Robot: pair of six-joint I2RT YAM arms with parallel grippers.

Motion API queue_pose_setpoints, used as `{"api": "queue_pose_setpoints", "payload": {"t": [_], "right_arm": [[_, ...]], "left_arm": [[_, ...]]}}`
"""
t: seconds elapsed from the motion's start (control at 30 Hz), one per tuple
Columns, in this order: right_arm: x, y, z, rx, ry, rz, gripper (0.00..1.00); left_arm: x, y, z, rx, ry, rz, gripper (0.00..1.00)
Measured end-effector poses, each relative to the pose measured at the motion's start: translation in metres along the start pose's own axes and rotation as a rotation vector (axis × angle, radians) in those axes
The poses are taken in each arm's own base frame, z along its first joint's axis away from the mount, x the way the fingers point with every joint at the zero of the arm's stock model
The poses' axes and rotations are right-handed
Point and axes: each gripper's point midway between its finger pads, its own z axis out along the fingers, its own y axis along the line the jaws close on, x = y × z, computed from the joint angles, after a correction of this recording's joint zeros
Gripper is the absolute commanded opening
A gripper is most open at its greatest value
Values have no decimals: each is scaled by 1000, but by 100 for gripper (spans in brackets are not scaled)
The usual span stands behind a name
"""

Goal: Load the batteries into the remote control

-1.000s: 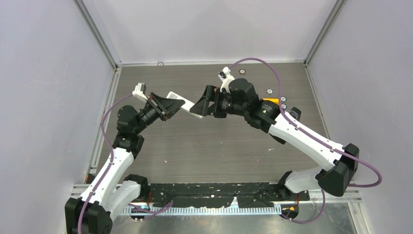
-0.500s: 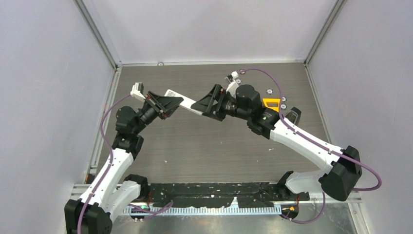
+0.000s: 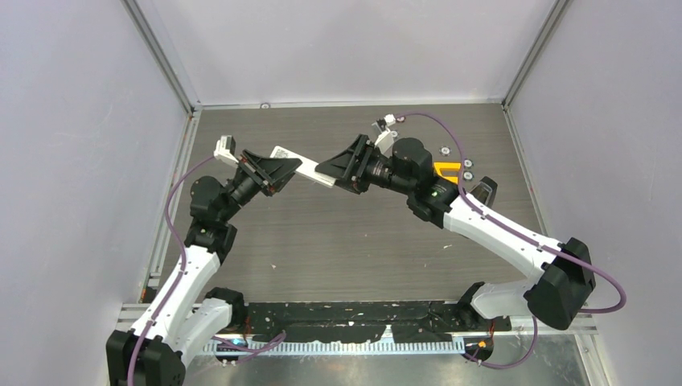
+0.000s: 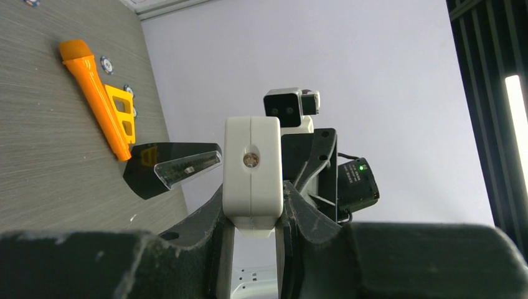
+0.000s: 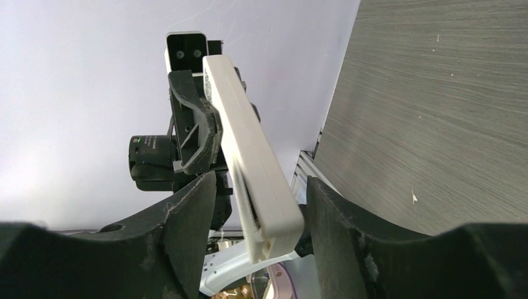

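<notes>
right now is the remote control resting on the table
No, the remote control is clamped in the left gripper and held in the air, off the table.

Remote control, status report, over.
Left gripper shut on remote control, held aloft. Right gripper open, straddling its free end. Batteries not in view.

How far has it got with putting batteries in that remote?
Done: remote held off the table, clamped in the left jaws. In hand: right jaws straddle its free end, open. Left: all the loading; no batteries show in any view.
</notes>
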Motion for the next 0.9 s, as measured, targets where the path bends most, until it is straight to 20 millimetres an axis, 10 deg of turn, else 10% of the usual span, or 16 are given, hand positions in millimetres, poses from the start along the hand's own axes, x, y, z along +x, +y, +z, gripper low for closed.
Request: {"api": "queue_pose_setpoints", "payload": {"t": [0.27, 0.9], "right_arm": [[2, -5, 6, 4, 18, 22, 36], [-2, 4, 3, -79, 23, 38, 32]], "left_arm": [[-1, 0, 0, -3, -11, -13, 0], [-6, -2, -2, 0, -47, -115, 0]]}}
